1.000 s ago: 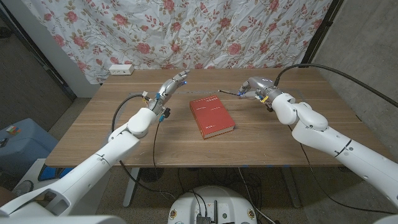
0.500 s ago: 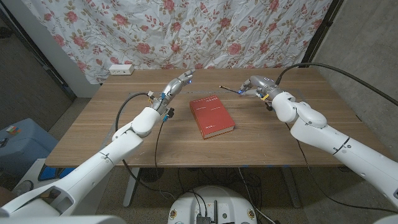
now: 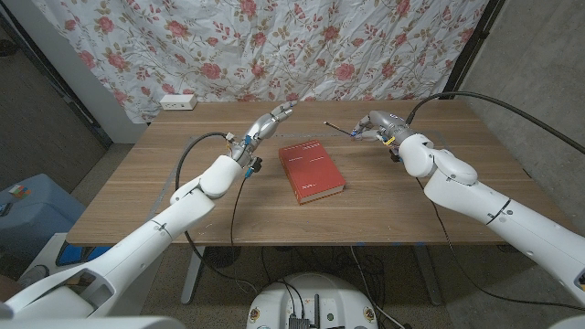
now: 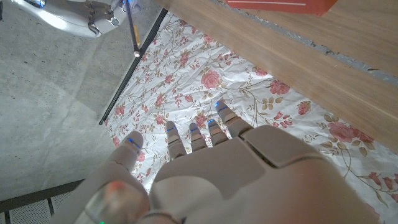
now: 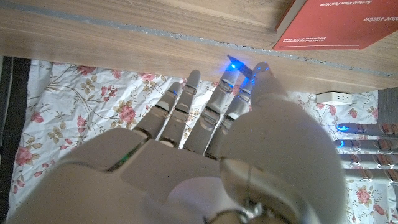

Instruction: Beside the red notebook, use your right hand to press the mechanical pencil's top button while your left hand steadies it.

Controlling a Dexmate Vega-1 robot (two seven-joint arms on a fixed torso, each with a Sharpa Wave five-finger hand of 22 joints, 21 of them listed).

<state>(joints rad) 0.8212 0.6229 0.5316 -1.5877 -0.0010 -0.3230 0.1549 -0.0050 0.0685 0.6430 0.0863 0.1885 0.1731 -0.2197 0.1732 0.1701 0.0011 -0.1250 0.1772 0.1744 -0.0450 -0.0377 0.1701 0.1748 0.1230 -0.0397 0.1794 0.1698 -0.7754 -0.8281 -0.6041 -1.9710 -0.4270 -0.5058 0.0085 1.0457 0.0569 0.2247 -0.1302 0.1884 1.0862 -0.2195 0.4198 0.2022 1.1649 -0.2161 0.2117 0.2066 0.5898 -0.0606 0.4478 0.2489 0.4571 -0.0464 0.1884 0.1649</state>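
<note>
- On the table [image 3: 183,196], the red notebook [image 3: 311,170] lies closed, about in the middle.
- The right robot hand [image 3: 368,126] holds the mechanical pencil [image 3: 336,129] up in the air. It is past the notebook's far right corner, and the thin dark stick pokes out toward the other arm.
- The left robot hand [image 3: 272,120] is up in the air on the other side of the notebook. Its fingers are stretched out and apart, and it holds nothing.
- The two robot hands are near each other but not touching.
- So the picking up looks done. What is left, I think: the left robot hand must reach the pencil and steady it, and then the top button must be pressed.
- I cannot tell which end has the button.
</note>
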